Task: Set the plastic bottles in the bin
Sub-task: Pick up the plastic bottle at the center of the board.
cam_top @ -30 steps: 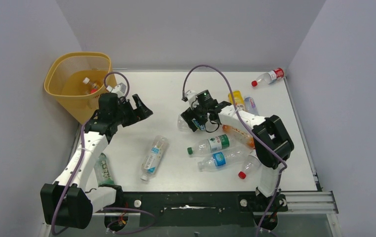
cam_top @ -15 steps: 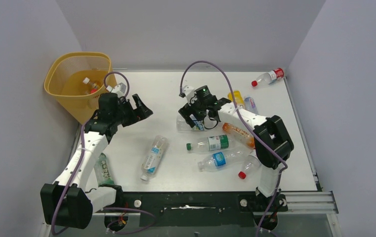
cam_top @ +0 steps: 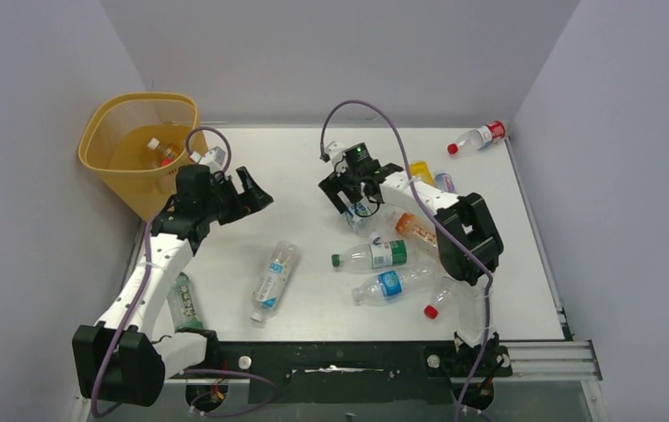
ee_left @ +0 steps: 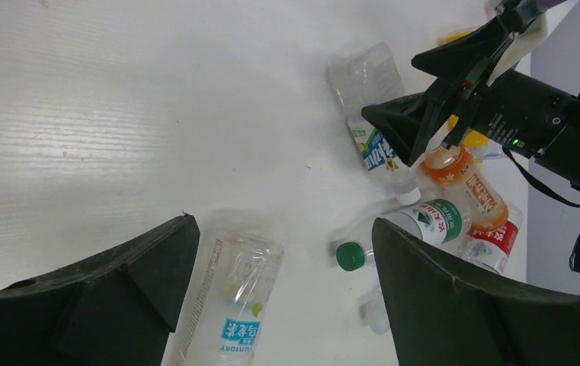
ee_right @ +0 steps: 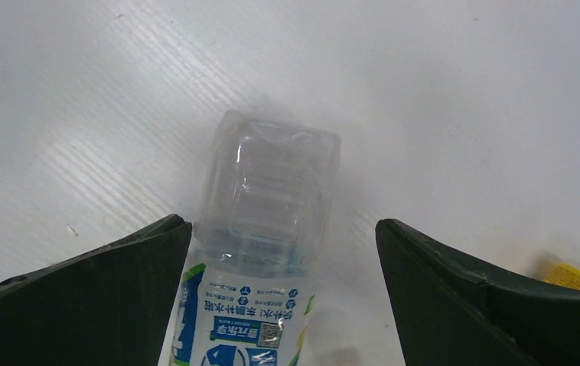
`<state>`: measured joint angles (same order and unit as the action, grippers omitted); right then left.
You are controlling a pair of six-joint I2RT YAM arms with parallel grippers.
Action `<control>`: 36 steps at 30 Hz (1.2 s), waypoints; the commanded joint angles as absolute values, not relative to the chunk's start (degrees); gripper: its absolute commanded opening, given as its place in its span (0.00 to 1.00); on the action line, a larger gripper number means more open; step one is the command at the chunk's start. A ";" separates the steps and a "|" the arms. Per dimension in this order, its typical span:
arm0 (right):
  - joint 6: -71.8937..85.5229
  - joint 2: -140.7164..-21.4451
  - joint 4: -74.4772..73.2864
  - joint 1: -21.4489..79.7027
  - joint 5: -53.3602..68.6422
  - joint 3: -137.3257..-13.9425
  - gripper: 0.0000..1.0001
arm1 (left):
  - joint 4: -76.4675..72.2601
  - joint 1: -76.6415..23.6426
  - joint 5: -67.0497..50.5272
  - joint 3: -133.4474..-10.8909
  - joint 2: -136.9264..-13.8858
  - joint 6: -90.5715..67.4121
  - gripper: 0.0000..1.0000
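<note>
The yellow-orange bin point(cam_top: 102, 132) stands at the far left corner with a couple of bottles point(cam_top: 160, 152) inside. My right gripper point(cam_top: 356, 188) is open and straddles a clear bottle with a blue and white label point(cam_top: 364, 217). In the right wrist view this bottle point(ee_right: 260, 252) lies between my open fingers point(ee_right: 283, 223), close to the left one. My left gripper point(cam_top: 255, 195) is open and empty beside the bin, above the table. Below it lies a clear bottle point(ee_left: 233, 297), which also shows in the top view point(cam_top: 275, 271).
A green-capped bottle point(cam_top: 374, 255), a blue-label bottle point(cam_top: 392, 283), a red-capped bottle point(cam_top: 439, 299), an orange one point(cam_top: 414, 227) and a yellow one point(cam_top: 420, 171) cluster near the right arm. A red-label bottle point(cam_top: 478, 137) lies at the far right. A green bottle point(cam_top: 185, 303) lies near the table's left edge.
My right gripper has moved a little farther away and turned. The bottle under it swung from lying crosswise to pointing toward the near edge. The left arm has not moved.
</note>
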<state>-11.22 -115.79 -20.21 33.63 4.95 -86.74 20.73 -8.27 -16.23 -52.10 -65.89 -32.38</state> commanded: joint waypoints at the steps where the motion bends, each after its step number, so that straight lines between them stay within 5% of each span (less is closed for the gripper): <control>1: -10.22 -114.86 -19.41 31.33 5.46 -91.41 0.98 | 17.82 -8.60 -17.18 -53.94 -66.01 -32.00 0.85; 11: -4.30 -108.86 -18.99 31.35 10.13 -83.53 0.98 | 16.98 -8.77 -17.31 -53.69 -66.65 -32.14 0.85; 28: 10.23 -107.31 -23.89 35.65 -3.50 -79.15 1.00 | 16.22 -10.82 -16.20 -53.43 -66.71 -33.08 0.85; 32: 11.66 -106.45 -24.44 36.02 -4.07 -77.64 0.97 | 16.04 -11.46 -15.92 -53.53 -66.93 -33.30 0.85; 36: 12.93 -106.01 -24.41 36.03 -4.61 -76.03 0.80 | 15.88 -12.16 -15.66 -53.53 -67.06 -33.44 0.85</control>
<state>10.44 -110.54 -24.77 35.73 -2.24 -76.77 19.53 -11.40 -16.23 -52.10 -67.37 -32.91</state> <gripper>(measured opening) 0.885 0.850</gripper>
